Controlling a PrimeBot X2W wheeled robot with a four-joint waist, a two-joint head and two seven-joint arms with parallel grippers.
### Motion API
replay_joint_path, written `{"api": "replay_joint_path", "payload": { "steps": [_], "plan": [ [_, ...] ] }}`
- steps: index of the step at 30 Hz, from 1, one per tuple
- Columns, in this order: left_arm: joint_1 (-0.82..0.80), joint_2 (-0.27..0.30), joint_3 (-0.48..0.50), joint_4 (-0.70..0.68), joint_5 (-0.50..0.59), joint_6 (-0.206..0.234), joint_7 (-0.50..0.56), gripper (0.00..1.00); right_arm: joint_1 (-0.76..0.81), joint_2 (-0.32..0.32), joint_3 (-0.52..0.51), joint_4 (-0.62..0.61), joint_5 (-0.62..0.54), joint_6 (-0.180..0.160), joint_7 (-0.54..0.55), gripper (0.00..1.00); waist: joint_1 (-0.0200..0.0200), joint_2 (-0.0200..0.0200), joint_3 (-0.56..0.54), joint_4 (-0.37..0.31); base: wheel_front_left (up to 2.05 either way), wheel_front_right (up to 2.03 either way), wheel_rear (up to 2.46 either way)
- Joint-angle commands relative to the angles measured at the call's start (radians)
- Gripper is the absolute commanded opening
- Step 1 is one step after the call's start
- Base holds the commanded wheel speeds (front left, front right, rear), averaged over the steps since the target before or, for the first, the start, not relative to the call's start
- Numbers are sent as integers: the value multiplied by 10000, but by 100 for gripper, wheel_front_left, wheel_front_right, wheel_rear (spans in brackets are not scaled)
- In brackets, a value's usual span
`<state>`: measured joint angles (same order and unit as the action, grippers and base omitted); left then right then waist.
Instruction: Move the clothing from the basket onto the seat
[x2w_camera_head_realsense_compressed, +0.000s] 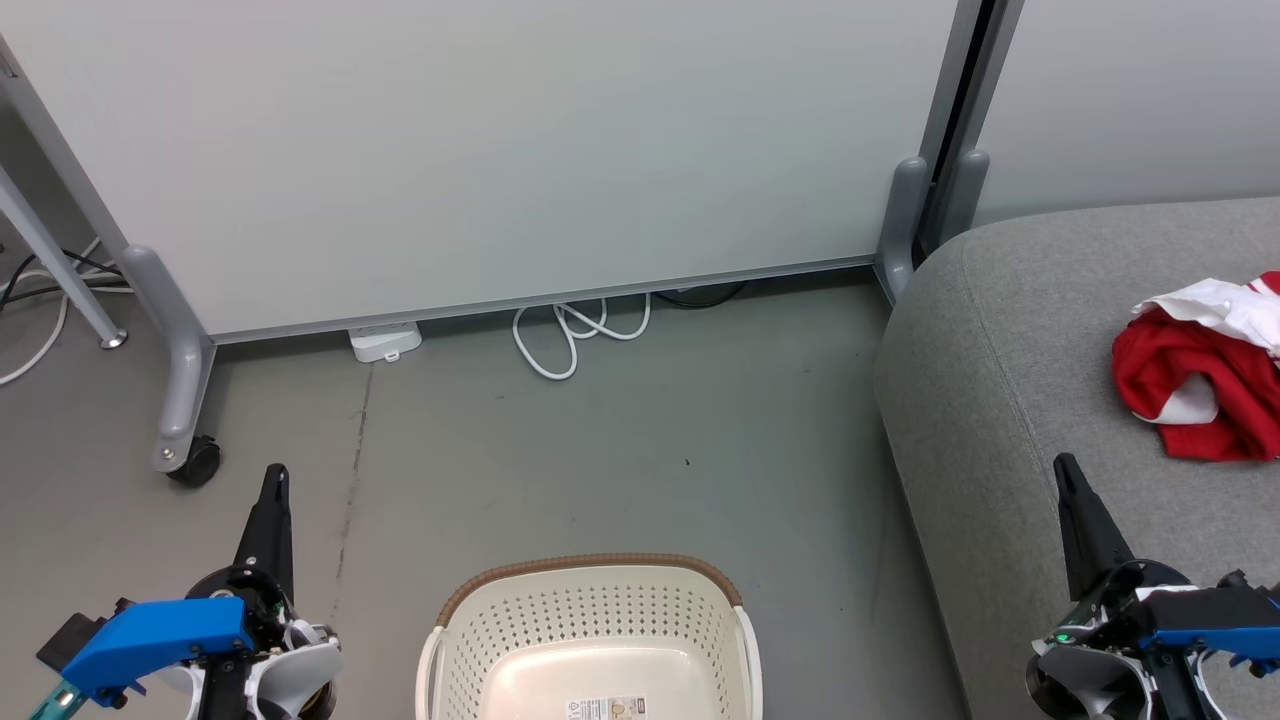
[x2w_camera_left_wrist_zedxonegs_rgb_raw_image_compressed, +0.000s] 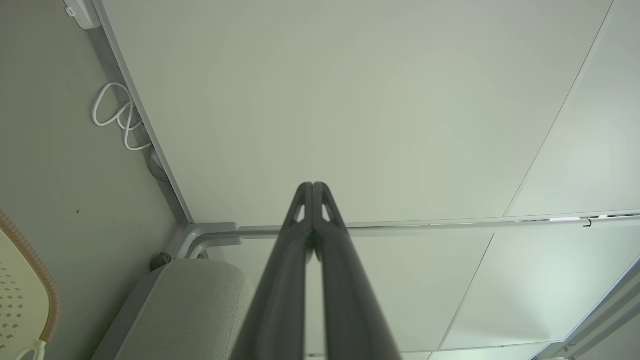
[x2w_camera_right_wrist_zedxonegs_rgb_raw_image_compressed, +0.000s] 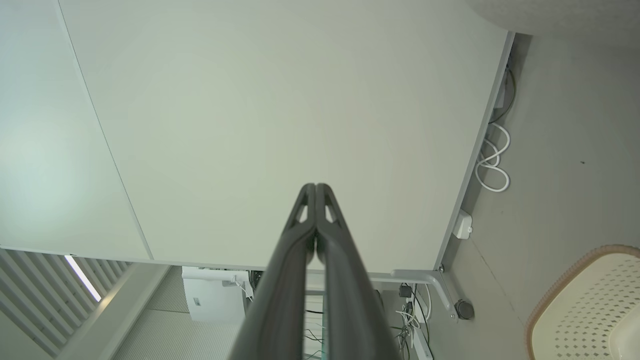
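The left tool is seen shut, its two dark fingers pressed together along their tips with nothing between them. It is held above the floor, to the left of the basket and apart from it. The right tool is likewise shut and empty. In the head view it is raised over the near part of the seat, short of the clothing and not touching it.

The task is judged to be done, or very nearly so. The part of the basket that is shown is bare, with only the label sticker visible on its bottom. Its near end is cut off by the picture's edge, so it cannot be told whether anything is left there. The clothing is found on the seat, well apart from the basket, and nothing is gripped by either tool.

The clothing is seen as a crumpled red bundle with white panels folded over its top and one white patch lower down. It is heaped loosely rather than spread flat, and part of it is cut off at the right edge of the head view. How many garments are in the heap cannot be told.
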<state>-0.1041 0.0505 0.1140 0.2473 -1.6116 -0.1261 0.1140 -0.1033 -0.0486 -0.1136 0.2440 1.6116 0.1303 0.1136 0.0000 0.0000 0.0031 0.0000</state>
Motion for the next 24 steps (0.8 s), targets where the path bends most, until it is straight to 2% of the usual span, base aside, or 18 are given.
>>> {"api": "replay_joint_path", "payload": {
  "steps": [1, 24],
  "plan": [
    [-96, -6, 23, -38, -25, -87, 38, 0, -107, -30, -13, 18, 25, 7, 45, 0, 0, 0, 0, 0, 0, 0, 0],
    [-96, -6, 21, -38, -26, -87, 37, 0, -107, -30, -12, 18, 26, 7, 44, 0, 0, 0, 0, 0, 0, 0, 0]
  ]
}}
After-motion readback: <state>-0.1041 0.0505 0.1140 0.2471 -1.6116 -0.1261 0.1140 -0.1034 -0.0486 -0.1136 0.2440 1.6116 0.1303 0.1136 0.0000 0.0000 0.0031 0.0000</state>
